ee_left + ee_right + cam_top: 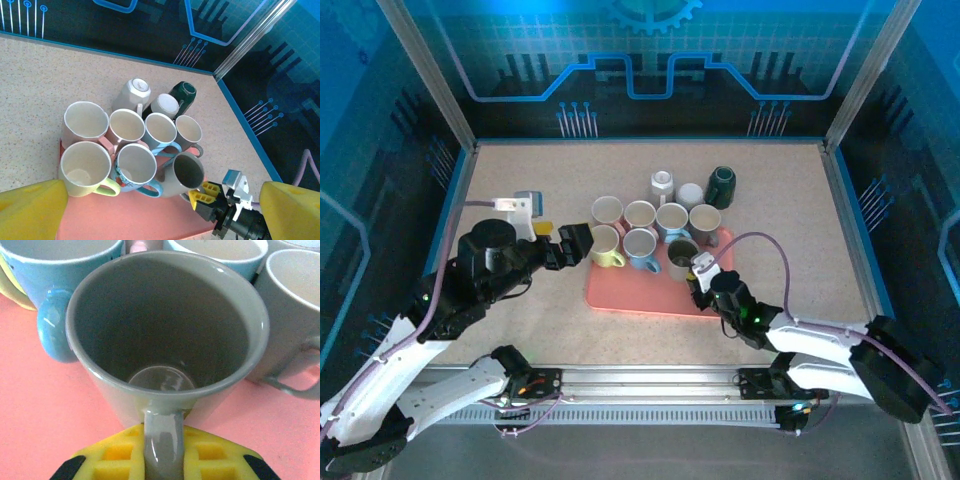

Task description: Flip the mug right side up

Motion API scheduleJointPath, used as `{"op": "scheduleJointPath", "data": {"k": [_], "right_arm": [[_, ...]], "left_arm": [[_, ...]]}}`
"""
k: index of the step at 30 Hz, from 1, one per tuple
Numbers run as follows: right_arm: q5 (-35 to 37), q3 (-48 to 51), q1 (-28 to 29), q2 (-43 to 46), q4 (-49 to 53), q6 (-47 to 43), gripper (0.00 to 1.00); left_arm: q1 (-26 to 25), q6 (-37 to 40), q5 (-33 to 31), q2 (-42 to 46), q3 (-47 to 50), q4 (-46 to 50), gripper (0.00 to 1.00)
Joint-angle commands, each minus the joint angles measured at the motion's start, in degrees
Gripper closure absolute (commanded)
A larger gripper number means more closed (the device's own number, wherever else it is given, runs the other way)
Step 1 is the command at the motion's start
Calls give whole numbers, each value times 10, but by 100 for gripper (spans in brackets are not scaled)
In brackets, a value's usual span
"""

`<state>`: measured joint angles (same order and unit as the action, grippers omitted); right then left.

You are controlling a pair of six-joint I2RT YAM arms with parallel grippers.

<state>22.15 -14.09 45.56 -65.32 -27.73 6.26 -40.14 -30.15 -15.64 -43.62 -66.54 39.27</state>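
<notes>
**A:** Starting on the left: the left gripper [560, 238] hangs just beside the pink tray [620, 295], jaws spread wide, gripping nothing.

**B:** And the grey mug [165, 330]?

**A:** It's standing upright at the tray's front right, mouth up, just beside the blue mug [642, 248].

**B:** On the right, the right gripper [700, 268] is clamped on the mug's handle [161, 450], with a yellow pad [115, 460] on either side.
</notes>
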Motion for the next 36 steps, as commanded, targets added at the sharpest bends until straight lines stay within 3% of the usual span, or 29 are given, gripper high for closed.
{"op": "scheduleJointPath", "data": {"k": [1,4,6,12,19,25,29,33,36], "right_arm": [[-20,-26,-8,-30,-92,11,97],[-29,-33,-8,-52,-103,15,92],[-31,-37,-8,-63,-105,18,83],[-38,-48,-9,-85,-108,20,73],[-11,-55,-9,-33,-49,16,52],[-2,-73,-10,125,117,20,40],[0,-133,-12,233,303,18,40],[18,-239,-13,255,489,65,40],[-8,-338,-14,233,616,107,42]], "left_arm": [[-1,-11,-3,13,8,14,1],[-2,-8,-7,14,8,18,1],[-2,-7,-7,15,7,20,1],[-1,-7,-7,18,13,21,1],[-2,3,6,0,6,29,1],[-1,50,1,-93,-54,76,1],[-1,65,-37,-235,-153,140,1],[1,113,-43,-389,-266,153,1],[17,126,-50,-489,-339,138,1]]}}
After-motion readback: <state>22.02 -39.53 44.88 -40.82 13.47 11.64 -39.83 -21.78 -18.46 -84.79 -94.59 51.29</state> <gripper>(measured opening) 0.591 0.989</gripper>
